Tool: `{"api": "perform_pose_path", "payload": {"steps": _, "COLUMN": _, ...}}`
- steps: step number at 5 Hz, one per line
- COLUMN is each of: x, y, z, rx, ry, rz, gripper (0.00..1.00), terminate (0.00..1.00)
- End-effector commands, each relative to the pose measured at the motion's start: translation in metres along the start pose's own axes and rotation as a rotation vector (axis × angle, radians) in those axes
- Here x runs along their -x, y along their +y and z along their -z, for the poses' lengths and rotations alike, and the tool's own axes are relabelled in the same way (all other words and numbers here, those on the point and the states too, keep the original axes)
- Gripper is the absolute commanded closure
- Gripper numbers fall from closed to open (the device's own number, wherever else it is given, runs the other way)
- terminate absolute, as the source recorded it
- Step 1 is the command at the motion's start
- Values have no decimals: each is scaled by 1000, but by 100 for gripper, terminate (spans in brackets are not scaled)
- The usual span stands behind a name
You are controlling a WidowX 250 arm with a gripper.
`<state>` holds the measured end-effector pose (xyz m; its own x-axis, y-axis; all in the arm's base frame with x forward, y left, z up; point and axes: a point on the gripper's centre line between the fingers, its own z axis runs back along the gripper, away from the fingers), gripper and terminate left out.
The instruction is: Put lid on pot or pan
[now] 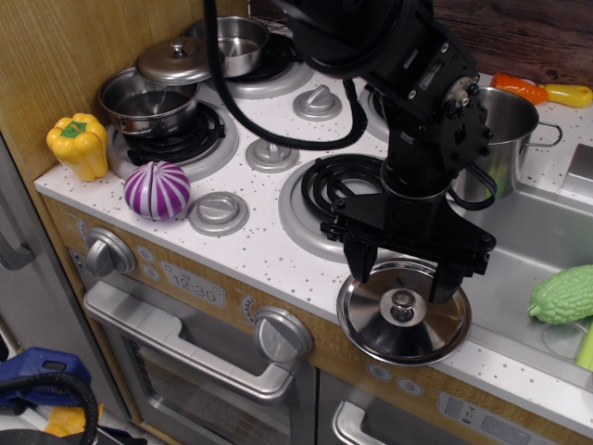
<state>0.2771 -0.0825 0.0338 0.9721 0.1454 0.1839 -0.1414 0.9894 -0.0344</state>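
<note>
The flat round steel lid (378,326) with its small centre knob (403,305) lies on the counter's front edge, slightly overhanging it. My gripper (403,283) is open just above the lid, with one finger on each side of the knob and not closed on it. The tall steel pot (508,139) with wire loop handles stands behind and to the right of the arm, partly hidden by it.
A small shallow pot (148,104) with a tilted domed lid (174,60) sits on the left burner, a steel bowl pan (236,42) behind it. A yellow pepper (79,144) and a purple striped vegetable (157,190) lie at left. A green gourd (565,295) lies in the sink (547,232).
</note>
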Motion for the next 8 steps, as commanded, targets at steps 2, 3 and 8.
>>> {"api": "perform_pose_path", "payload": {"steps": 2, "x": -2, "y": 1, "z": 3, "rx": 3, "ry": -4, "rz": 2, "gripper": 0, "terminate": 0}}
{"api": "perform_pose_path", "payload": {"steps": 3, "x": -2, "y": 2, "z": 6, "rx": 9, "ry": -8, "rz": 2, "gripper": 0, "terminate": 0}}
{"api": "perform_pose_path", "payload": {"steps": 8, "x": 0, "y": 1, "z": 27, "rx": 25, "ry": -54, "rz": -23, "gripper": 100, "terminate": 0}}
